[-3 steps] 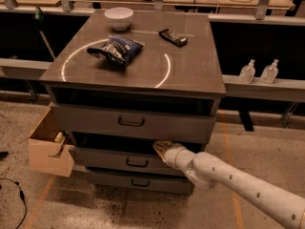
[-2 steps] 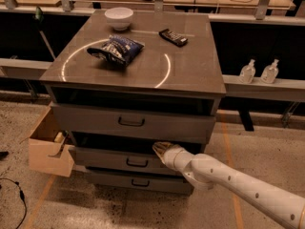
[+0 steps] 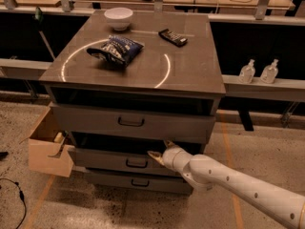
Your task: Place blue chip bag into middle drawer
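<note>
The blue chip bag lies crumpled on the grey cabinet top, left of centre, inside a bright ring of light. The middle drawer is pulled out a little and shows a dark interior above its low front. My gripper is at the top edge of that drawer front, right of its dark bar handle. It is open, with one finger in front of the edge and the other behind it. The white arm comes in from the lower right.
A white bowl and a flat black packet sit at the back of the cabinet top. The taller top drawer stands slightly out. A tan cardboard box sits at the cabinet's left. Two bottles stand on a ledge at right.
</note>
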Tool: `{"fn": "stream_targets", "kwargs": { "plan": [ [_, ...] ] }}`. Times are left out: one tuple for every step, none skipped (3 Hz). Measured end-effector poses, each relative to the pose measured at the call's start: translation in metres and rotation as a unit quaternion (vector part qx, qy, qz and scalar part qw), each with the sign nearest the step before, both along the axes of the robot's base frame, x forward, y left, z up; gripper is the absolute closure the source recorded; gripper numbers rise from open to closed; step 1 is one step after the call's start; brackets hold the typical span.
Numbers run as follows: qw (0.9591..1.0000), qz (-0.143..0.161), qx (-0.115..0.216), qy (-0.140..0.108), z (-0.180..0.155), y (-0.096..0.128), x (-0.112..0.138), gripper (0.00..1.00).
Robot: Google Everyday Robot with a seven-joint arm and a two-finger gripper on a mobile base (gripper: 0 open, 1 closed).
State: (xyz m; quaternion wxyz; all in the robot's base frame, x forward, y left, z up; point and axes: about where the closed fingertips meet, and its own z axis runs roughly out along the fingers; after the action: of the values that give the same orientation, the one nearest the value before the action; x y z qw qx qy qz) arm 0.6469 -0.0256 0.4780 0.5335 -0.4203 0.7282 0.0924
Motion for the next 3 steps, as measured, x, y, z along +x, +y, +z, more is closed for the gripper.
{"fn": "stream_targets", "kwargs": {
  "plan": [
    [0.9999, 0.01, -0.006, -0.001, 0.003, 0.001, -0.002, 0.59],
    [0.9996, 0.024, -0.008, 0.016, 0.009, -0.001, -0.009, 0.82],
    [0.999, 0.029, -0.004, 0.035, 0.017, -0.009, -0.021, 1.0]
  ]
}}
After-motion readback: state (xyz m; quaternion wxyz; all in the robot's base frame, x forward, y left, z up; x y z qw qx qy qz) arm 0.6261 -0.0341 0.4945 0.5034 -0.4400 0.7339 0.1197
